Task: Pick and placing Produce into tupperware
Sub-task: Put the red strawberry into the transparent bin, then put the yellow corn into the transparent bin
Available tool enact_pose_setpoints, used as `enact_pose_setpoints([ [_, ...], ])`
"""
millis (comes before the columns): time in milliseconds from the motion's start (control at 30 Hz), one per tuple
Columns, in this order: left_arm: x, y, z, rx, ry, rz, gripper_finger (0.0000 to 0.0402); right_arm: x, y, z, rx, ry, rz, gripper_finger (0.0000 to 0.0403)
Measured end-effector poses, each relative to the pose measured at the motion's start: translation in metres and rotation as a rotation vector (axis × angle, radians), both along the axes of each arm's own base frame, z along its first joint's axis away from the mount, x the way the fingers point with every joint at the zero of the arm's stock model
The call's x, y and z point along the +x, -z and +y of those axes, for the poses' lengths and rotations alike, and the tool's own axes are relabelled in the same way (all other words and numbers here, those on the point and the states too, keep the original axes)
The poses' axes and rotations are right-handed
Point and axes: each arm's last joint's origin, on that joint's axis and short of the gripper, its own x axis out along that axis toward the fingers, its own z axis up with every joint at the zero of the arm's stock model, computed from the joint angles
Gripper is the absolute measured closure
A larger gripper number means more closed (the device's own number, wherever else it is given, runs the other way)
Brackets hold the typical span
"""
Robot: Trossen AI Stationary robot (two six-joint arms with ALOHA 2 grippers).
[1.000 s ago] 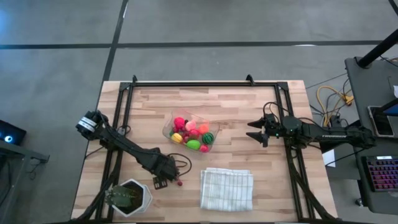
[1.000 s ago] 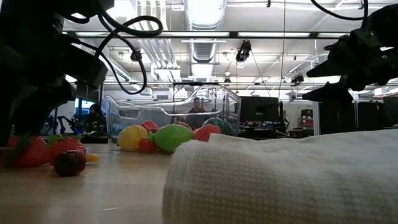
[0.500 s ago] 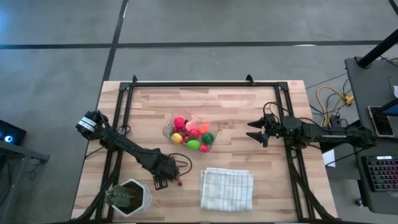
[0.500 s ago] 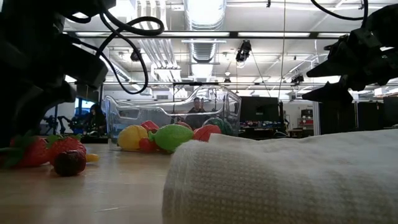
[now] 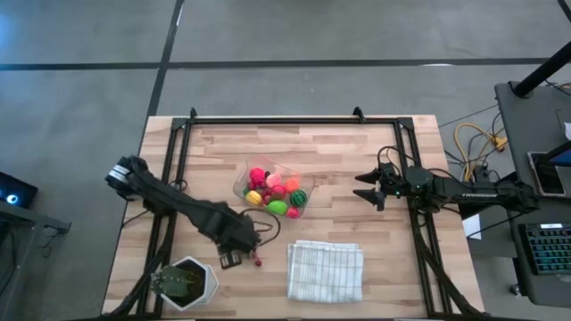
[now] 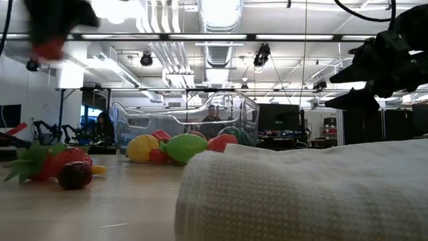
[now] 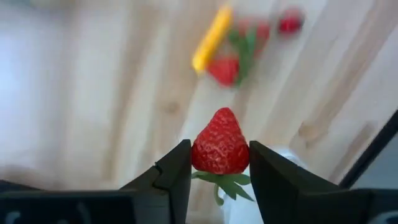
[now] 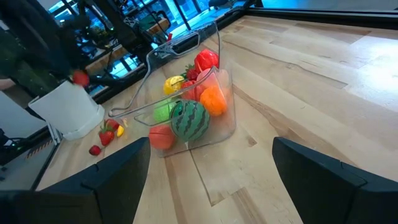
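Clear, shallow rectangular plastic tupperware (image 5: pixel 239 185) sits tilted just left of centre in the high view, on the light wooden desk (image 5: pixel 339 160). It already carries a load of toy produce: pink, orange, yellow and green pieces plus a striped dark green ball (image 8: pixel 188 120). The container is central, probably so that either arm can reach it.

A small red toy strawberry with green leaves (image 7: pixel 221 143) is pinched between the two dark fingers of the left gripper (image 7: pixel 219 163), tip pointing away from the wrist camera. Fingers narrow, closed against both flanks of the berry; it hangs clear of the desk. In the high view this gripper (image 5: pixel 243 239) is lower left of centre, below the tupperware and just beside it. Judgement: pick done, carry to the container is the step in hand.

Loose produce is left on the desk below the held berry: a second red strawberry (image 7: pixel 224 69), a thin yellow piece (image 7: pixel 211 38), a small dark red berry (image 6: pixel 74 175).

Right gripper (image 5: pixel 370 190) waits at centre right of the high view, well apart from the tupperware, fingers spread wide, holding nothing.

Outward: folded white cloth (image 5: pixel 326 270) at lower centre, white hexagonal pot with green plant (image 5: pixel 186 282) at lower left.
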Motion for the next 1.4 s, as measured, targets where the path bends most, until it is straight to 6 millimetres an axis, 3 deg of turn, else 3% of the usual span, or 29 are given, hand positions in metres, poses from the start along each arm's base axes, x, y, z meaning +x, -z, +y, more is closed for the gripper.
enact_pose_setpoints([
  [133, 0.009, -0.050, 0.020, 0.157, -0.145, -0.162, 0.0279, 0.000, 0.000, 0.000, 0.000, 0.000, 0.000, 0.0074],
  [267, 0.024, -0.065, 0.053, 0.149, -0.347, -0.208, 0.0279, 0.000, 0.000, 0.000, 0.000, 0.000, 0.000, 0.0074],
  [467, 0.049, -0.056, 0.108, 0.176, -0.481, -0.173, 0.0280, 0.000, 0.000, 0.000, 0.000, 0.000, 0.000, 0.0074],
  [700, 0.084, -0.013, 0.153, 0.201, -0.358, -0.071, 0.0278, 0.000, 0.000, 0.000, 0.000, -0.001, 0.000, 0.0074],
  [900, 0.103, 0.007, 0.160, 0.209, -0.315, -0.086, 0.0240, 0.000, 0.000, 0.000, 0.000, 0.000, 0.000, 0.0074],
  [1200, 0.095, 0.003, 0.159, 0.188, -0.322, -0.041, 0.0162, 0.000, 0.000, 0.000, 0.000, 0.000, 0.000, 0.0073],
  [1267, 0.092, -0.003, 0.153, 0.117, -0.254, -0.059, 0.0154, 0.000, 0.000, 0.000, 0.000, 0.000, 0.000, 0.0073],
  [1400, 0.086, -0.019, 0.119, 0.045, -0.085, -0.119, 0.0151, 0.000, 0.000, 0.000, 0.000, 0.000, 0.000, 0.0073],
])
